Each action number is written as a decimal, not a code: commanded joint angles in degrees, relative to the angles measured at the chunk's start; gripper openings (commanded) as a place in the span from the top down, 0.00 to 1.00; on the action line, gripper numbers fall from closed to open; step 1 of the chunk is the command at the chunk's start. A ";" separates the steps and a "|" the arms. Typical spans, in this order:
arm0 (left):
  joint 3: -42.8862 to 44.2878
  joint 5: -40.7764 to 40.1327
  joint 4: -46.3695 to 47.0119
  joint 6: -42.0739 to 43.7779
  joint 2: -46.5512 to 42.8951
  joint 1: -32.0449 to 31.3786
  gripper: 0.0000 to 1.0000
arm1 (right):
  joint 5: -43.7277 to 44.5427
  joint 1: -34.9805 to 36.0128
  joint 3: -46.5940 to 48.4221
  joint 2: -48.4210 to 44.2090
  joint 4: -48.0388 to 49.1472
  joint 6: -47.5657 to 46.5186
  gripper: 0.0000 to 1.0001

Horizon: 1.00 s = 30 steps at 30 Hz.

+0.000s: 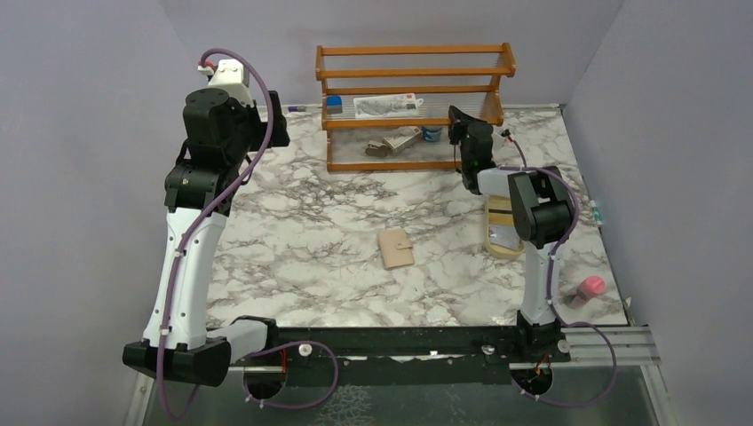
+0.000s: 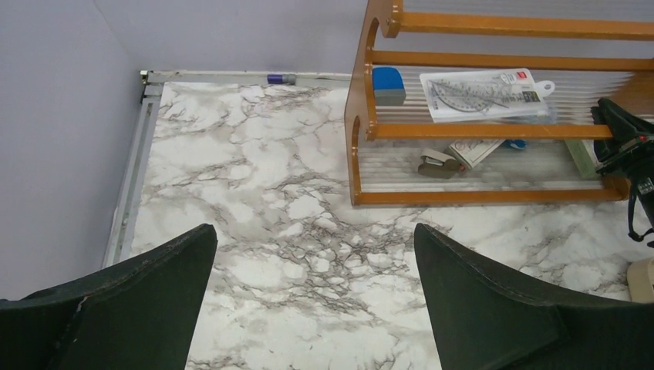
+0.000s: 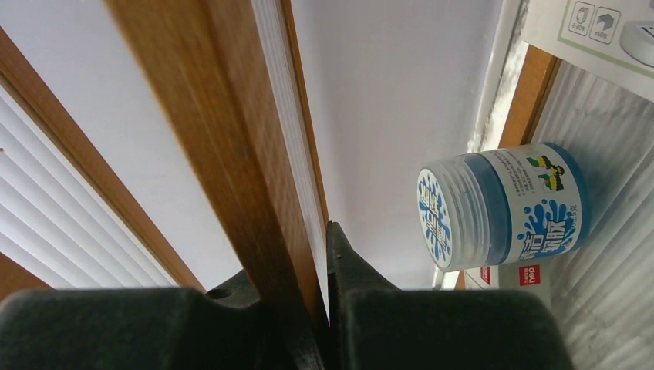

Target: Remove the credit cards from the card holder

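Plain lilac walls (image 1: 89, 89) on three sides, white marbled bench (image 1: 302, 222) with grey veins, wooden rack (image 1: 408, 51) standing at the back, even soft light.

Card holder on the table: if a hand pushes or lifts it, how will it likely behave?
The card holder lies flat and closed on the smooth marble-patterned table, so a push would probably slide it, not roll or tip it. It looks thin and small, so it is likely light. Because it lies flush, its edge may be hard to get under.
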 commanded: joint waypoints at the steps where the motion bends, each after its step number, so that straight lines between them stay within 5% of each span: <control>1: -0.16 1.66 1.74 0.48 0.80 -0.97 0.01 | 5.80 -3.55 5.18 3.55 0.95 14.15 0.99; 10: -1.54 2.89 2.54 0.60 0.88 -1.19 0.01 | 0.78 -4.48 17.01 9.98 -0.57 6.79 0.99; 15: -4.72 5.34 4.59 0.38 -1.35 -1.18 0.01 | -4.37 -4.71 16.39 7.61 -2.18 2.73 0.30; 17: -6.18 5.88 5.07 -0.12 -2.27 -1.17 0.01 | -5.98 -4.70 14.16 4.16 -6.52 0.87 0.12; 21: -9.50 7.85 6.06 -1.86 -4.31 -1.17 0.01 | -8.38 -4.61 6.07 -4.76 -15.24 -0.99 0.06; 30: -21.16 16.73 7.94 -5.26 -9.83 -1.17 0.01 | -19.74 -4.59 -18.63 -29.47 -18.47 -6.90 0.04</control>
